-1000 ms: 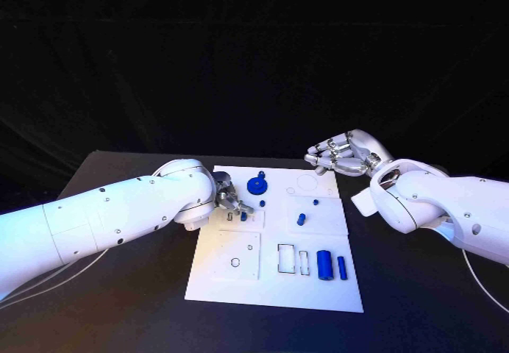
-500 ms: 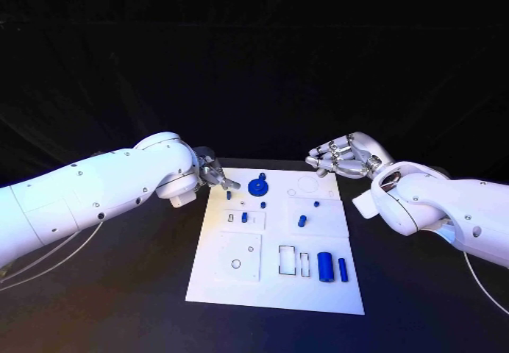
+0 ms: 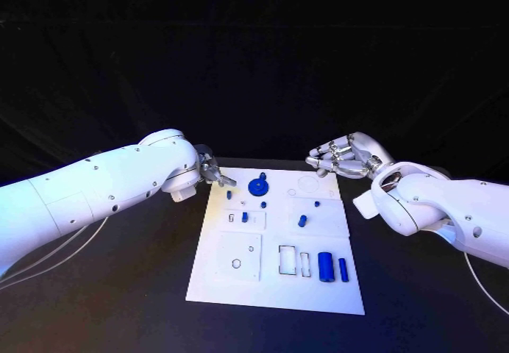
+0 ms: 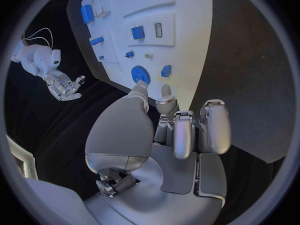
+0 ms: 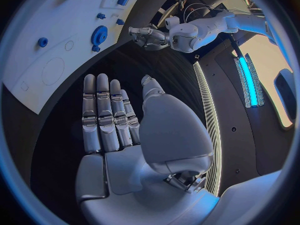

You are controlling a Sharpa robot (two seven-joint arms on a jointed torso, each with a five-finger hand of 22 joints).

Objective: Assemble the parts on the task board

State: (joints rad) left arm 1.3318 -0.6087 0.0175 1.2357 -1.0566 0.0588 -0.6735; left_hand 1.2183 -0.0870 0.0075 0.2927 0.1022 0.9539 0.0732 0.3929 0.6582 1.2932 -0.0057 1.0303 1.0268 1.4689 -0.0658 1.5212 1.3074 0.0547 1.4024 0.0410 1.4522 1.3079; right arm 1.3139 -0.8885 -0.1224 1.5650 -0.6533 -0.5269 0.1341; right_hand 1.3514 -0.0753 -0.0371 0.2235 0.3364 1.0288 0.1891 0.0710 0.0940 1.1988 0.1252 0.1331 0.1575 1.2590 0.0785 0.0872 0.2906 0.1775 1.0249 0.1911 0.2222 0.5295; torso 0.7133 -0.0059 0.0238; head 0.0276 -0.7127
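Head view: the white rectangular task board point(image 3: 278, 243) lies in the middle of the black worktop point(image 3: 127, 294), carrying several small blue parts: a blue toothed gear point(image 3: 258, 187) near its far edge, a short blue peg point(image 3: 245, 217) and a slanted blue pin point(image 3: 301, 219) in the middle band, and two blue cylinders point(image 3: 332, 266) side by side near the near right corner, beside empty rectangular recesses. The silver left hand point(image 3: 211, 175) hovers at the board's far left corner, fingers pointing toward the gear; whether it carries anything cannot be told here. The silver right hand point(image 3: 341, 157) hangs beyond the board's far right corner, apart from every part. Left wrist view: the left hand point(image 4: 181, 130) shows loosely extended fingers with nothing between them, their tips above the board's edge near the gear point(image 4: 140, 75) and a small blue block point(image 4: 166, 70). Right wrist view: the right hand point(image 5: 119, 120) is part open, its fingers close together, empty, over bare worktop beside the board point(image 5: 56, 40). Judgement: the step in hand appears to be selecting a part at the far end, probably the gear or the block; the next move calls for lowering the left fingers and closing them squarely round the chosen piece without nudging its neighbours.
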